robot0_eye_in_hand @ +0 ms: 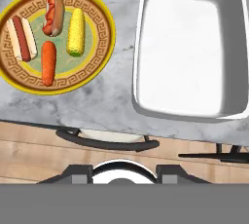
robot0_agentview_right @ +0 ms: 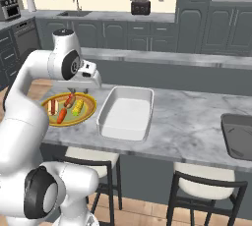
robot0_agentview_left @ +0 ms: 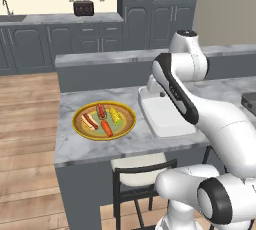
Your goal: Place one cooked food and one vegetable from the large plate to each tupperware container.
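Four foods lying on the large plate (robot0_eye_in_hand: 99,57), just left of white tupperware container (robot0_eye_in_hand: 182,52), untouched. Gripper (robot0_agentview_right: 93,83) hovering above for overview, open and empty

Bright, even rendered light, soft shadows, sharp throughout, no glare.

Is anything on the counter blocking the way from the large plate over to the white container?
Nothing visible does. The large plate and the white container sit side by side on the marble counter, with only bare counter between them.
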Tool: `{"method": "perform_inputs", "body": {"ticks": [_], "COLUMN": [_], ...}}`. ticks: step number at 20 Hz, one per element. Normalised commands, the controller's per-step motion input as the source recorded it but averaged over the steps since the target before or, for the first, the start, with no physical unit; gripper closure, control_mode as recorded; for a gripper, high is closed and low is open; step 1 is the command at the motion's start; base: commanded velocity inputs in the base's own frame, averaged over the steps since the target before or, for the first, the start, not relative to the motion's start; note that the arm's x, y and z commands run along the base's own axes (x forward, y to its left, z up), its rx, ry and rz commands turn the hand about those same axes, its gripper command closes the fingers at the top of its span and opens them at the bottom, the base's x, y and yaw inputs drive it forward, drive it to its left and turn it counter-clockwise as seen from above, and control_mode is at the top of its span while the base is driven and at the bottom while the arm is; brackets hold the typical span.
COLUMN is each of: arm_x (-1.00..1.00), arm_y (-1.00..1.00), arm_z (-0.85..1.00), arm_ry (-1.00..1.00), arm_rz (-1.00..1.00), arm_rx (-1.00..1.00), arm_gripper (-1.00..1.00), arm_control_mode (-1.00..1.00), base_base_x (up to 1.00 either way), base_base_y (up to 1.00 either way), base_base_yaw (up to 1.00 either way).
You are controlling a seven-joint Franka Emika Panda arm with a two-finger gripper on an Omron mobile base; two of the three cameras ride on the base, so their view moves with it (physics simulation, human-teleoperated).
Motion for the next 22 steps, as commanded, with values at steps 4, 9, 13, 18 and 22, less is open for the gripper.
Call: {"method": "perform_inputs", "body": {"ticks": [4, 9, 13, 18, 22], "arm_x": [0.13, 0.54, 0.76, 0.35, 0.08], "arm_y": [0.26, 0.47, 0.55, 0.92, 0.49], "arm_z": [-0.17, -0.24, -0.16, -0.61, -0.72], "arm_ry": [0.0, 0.03, 0.04, 0.02, 0.15], "arm_rz": [0.02, 0.0, 0.0, -0.02, 0.0], "arm_rx": [0.04, 0.0, 0.0, 0.04, 0.03], "arm_gripper": [-1.0, -1.0, -1.0, -1.0, -1.0], "arm_control_mode": [-1.0, -1.0, -1.0, -1.0, -1.0], "base_base_x": [0.0, 0.0, 0.0, 0.0, 0.0], "base_base_y": [0.0, 0.0, 0.0, 0.0, 0.0], "base_base_yaw": [0.0, 0.0, 0.0, 0.0, 0.0]}}
